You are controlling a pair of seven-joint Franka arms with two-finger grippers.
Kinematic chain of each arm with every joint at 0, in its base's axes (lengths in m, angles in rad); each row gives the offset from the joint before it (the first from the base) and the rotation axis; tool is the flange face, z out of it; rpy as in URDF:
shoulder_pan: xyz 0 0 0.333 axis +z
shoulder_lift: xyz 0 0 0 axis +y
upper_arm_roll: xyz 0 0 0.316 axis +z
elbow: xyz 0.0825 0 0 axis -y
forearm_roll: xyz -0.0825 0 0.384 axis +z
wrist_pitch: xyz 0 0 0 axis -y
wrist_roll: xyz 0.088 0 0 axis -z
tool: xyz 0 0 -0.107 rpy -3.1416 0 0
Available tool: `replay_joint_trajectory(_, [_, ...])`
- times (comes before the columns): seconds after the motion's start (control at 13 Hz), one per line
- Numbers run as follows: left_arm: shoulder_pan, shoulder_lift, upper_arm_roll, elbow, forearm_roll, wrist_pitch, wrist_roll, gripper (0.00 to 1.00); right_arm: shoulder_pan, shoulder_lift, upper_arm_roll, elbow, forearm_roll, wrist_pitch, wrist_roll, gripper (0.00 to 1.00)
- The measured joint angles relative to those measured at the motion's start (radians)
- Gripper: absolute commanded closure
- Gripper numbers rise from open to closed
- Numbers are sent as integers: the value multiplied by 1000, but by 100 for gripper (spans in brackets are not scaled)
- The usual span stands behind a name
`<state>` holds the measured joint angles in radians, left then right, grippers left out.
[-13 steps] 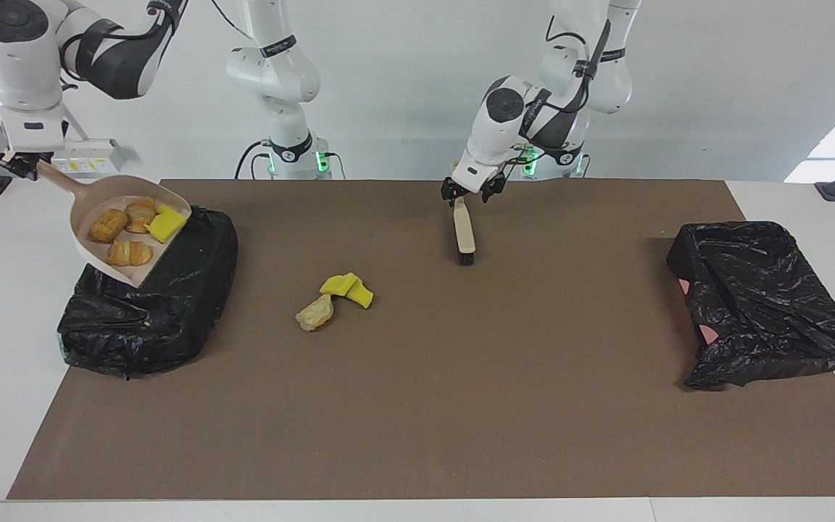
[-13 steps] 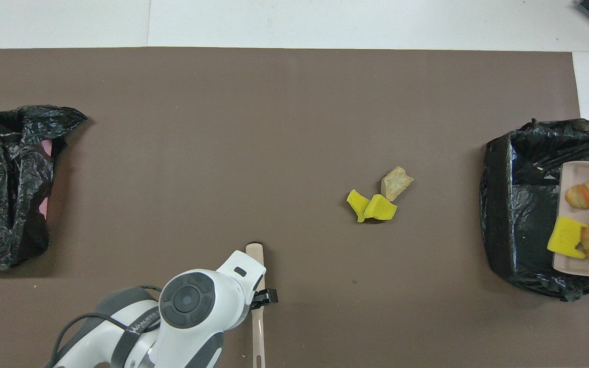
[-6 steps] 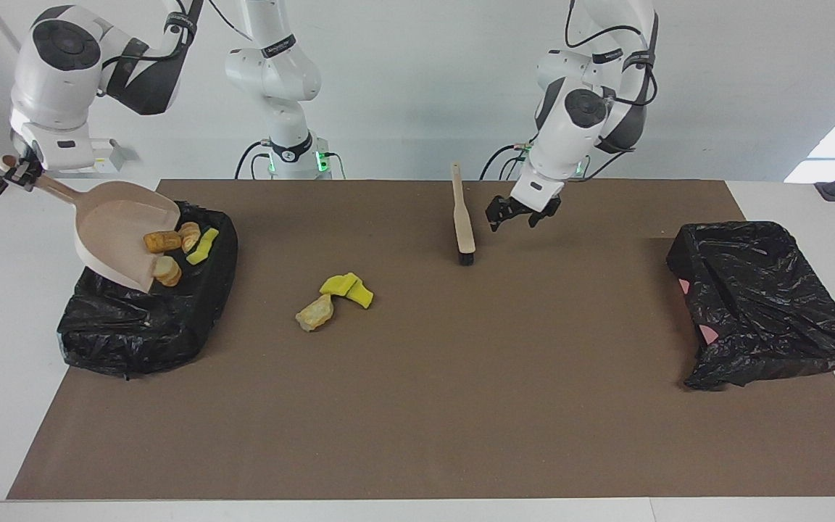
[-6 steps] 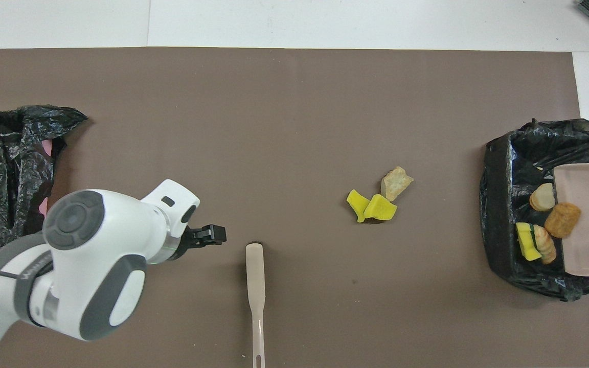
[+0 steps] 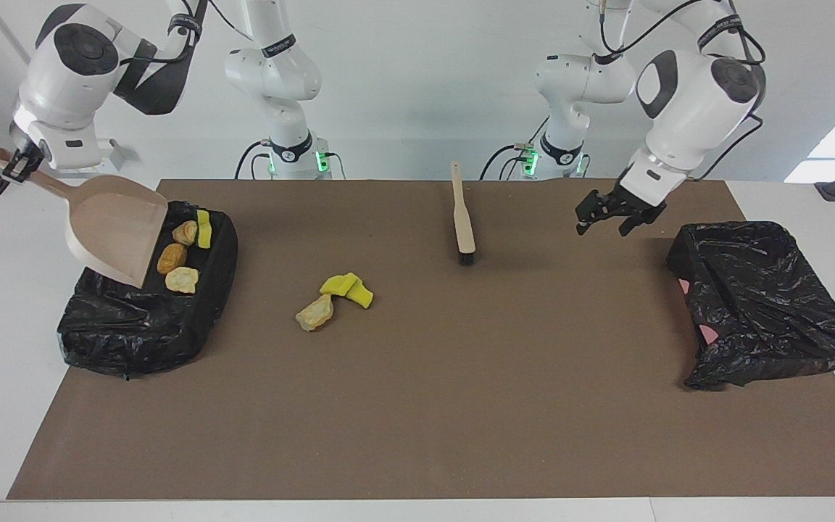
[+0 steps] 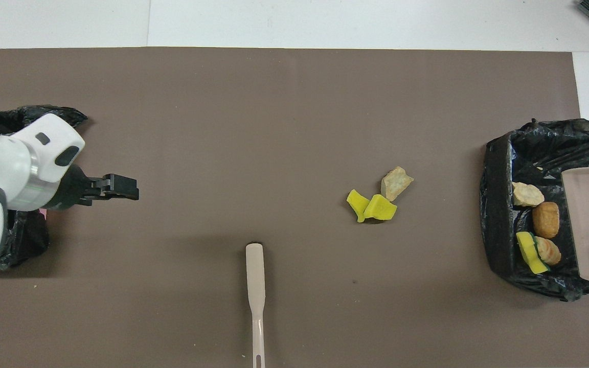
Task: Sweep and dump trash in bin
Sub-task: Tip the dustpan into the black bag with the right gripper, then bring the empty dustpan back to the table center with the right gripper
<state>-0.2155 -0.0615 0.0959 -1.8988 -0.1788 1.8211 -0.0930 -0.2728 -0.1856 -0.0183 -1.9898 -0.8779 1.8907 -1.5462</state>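
Over the bin (image 5: 143, 312) at my right arm's end of the table, my right gripper (image 5: 17, 159) pinches the handle of the dustpan (image 5: 114, 228), tipped steeply mouth-down above the black liner. Four pieces of trash (image 5: 184, 254) lie inside the bin: three bread-like lumps and one yellow wedge. Three more pieces (image 5: 335, 296), two yellow wedges touching a tan lump, sit on the brown mat (image 5: 417, 406) near mid-table, well apart from either bin.

My left gripper (image 5: 617, 214) hangs with its fingers spread and empty over the mat, just beside the second bin (image 5: 762, 301) at my left arm's end. The brush (image 5: 463, 217) lies flat on the mat, nearer to me than the leftover pile, bristles toward the pile, handle toward me.

The pieces look light and soft, likely spongy, so they should slide readily under bristles but could bounce or scatter if struck hard. I judge they are better swept than pinched. The brush wants gripping along its slim handle, the pan by the handle end where I hold it.
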Motion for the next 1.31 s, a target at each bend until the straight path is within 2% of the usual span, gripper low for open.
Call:
replay_joint_trajectory(0.15, [67,54,0,122,3,-82,67,0,1,-37,17,9,0,-31,0,100])
replay_joint_trajectory(0.31, [101,92,0,204,58,-142,132,0,3,-53,43,32,34,-70,25,100])
replay_joint_trajectory(0.62, [107,105,-1,290,125,-228,161,0,7,-53,85,56,307,-79,254,100])
replay_joint_trajectory(0.77, [110,105,-1,342,140,-259,161,0,52,-50,139,56,379,-108,500,100])
replay_joint_trajectory(1.0, [111,103,-2,352,158,-259,176,0,186,-32,191,55,540,-150,929,100])
replay_joint_trajectory(1.16, [111,103,-5,352,161,-259,197,0,281,25,193,64,617,-143,1212,100])
replay_joint_trajectory(1.31, [111,103,-6,352,163,-258,200,0,378,123,193,111,701,-112,1474,100])
